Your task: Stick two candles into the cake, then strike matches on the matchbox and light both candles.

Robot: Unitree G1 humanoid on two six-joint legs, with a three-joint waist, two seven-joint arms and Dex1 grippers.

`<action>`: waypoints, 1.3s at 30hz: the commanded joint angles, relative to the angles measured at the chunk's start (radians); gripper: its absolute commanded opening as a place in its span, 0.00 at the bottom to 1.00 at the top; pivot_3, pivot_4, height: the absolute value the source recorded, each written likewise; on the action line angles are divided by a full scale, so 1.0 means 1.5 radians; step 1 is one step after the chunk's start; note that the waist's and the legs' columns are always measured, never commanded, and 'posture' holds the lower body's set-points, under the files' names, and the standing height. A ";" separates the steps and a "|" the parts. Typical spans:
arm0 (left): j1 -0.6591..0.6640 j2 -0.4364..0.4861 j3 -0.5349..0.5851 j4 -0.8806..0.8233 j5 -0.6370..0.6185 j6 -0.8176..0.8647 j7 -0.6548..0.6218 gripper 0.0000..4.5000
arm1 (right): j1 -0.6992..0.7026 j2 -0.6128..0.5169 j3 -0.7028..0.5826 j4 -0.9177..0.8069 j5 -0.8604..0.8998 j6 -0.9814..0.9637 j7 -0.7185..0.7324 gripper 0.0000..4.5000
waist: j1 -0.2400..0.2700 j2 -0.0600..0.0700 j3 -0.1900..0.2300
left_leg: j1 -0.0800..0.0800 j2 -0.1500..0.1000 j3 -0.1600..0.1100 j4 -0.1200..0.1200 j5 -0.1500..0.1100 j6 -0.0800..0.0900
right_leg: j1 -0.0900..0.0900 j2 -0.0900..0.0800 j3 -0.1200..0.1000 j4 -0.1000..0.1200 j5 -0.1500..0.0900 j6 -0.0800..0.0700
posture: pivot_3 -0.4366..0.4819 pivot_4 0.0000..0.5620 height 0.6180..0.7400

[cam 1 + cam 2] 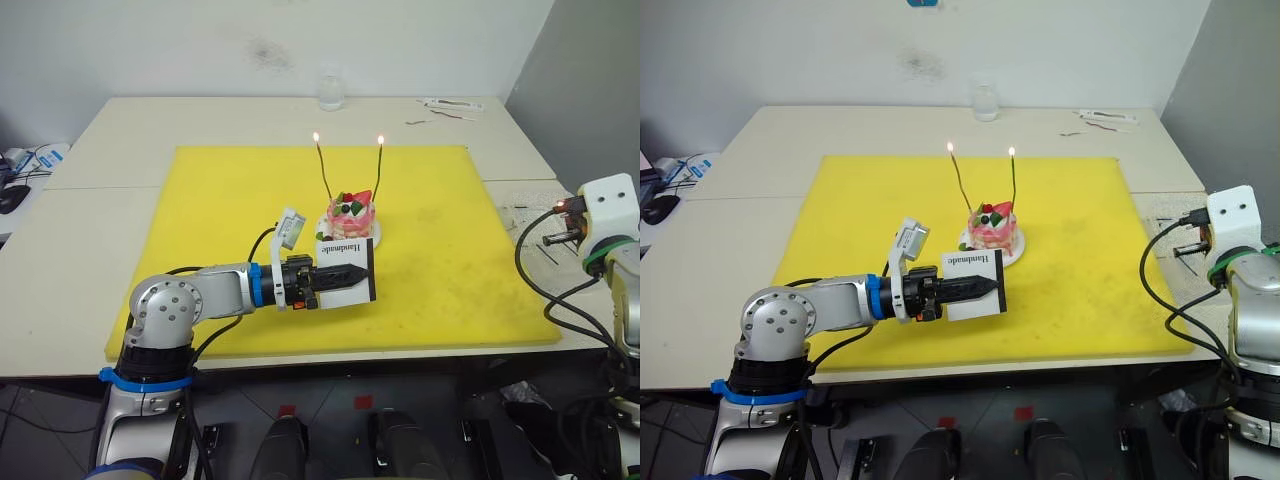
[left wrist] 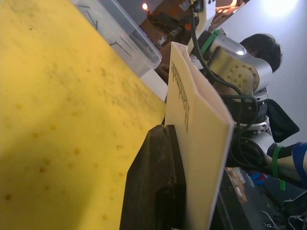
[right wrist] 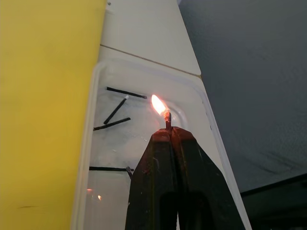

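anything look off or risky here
Yes: the right gripper is shut on a match that is burning right down at the fingertips, above a clear tray of loose matches. Both candles in the cake are lit. The left gripper holds the matchbox on edge.

Two lit candles (image 1: 324,168) stand in the one cake (image 1: 351,217). One matchbox (image 1: 347,266) is just beside the cake. At least five loose matches (image 3: 116,109) and one burning match (image 3: 167,119) sit well apart from it.

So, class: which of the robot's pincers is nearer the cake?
Left. The left pincer holds the matchbox just in front of the cake; the right pincer, gripping a burning match, is off the mat's right edge.
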 commanded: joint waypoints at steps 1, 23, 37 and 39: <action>0.000 -0.005 0.002 -0.023 -0.003 -0.008 -0.003 0.00 | -0.005 0.002 -0.019 0.013 0.015 -0.010 -0.019 0.00 | 0.000 0.000 0.000 | 0.000 0.000 0.000 0.000 0.000 0.000 | 0.000 0.000 0.000 0.000 0.000 0.000 | 0.48 0.27 1.00; 0.003 0.003 0.005 -0.022 -0.001 -0.004 0.003 0.00 | -0.003 -0.014 -0.018 0.002 0.057 -0.067 -0.028 0.99 | 0.000 0.000 0.000 | 0.000 0.000 0.000 0.000 0.000 0.000 | 0.000 0.000 0.000 0.000 0.000 0.000 | 0.48 0.27 1.00; -0.009 -0.032 -0.039 0.071 0.092 0.001 0.059 0.00 | -0.003 -0.097 0.140 -0.243 0.321 -0.053 0.335 0.99 | 0.002 0.000 0.000 | 0.000 0.000 -0.001 0.000 0.000 0.000 | 0.000 0.001 -0.001 -0.001 0.001 0.001 | 0.48 0.27 1.00; -0.020 -0.059 -0.031 0.104 0.102 0.011 0.085 0.00 | 0.039 -0.136 0.165 -0.283 0.334 -0.089 0.394 0.99 | 0.011 0.000 0.000 | -0.001 0.000 -0.002 0.000 0.000 0.000 | 0.001 0.000 -0.002 -0.001 0.000 0.001 | 0.48 0.27 1.00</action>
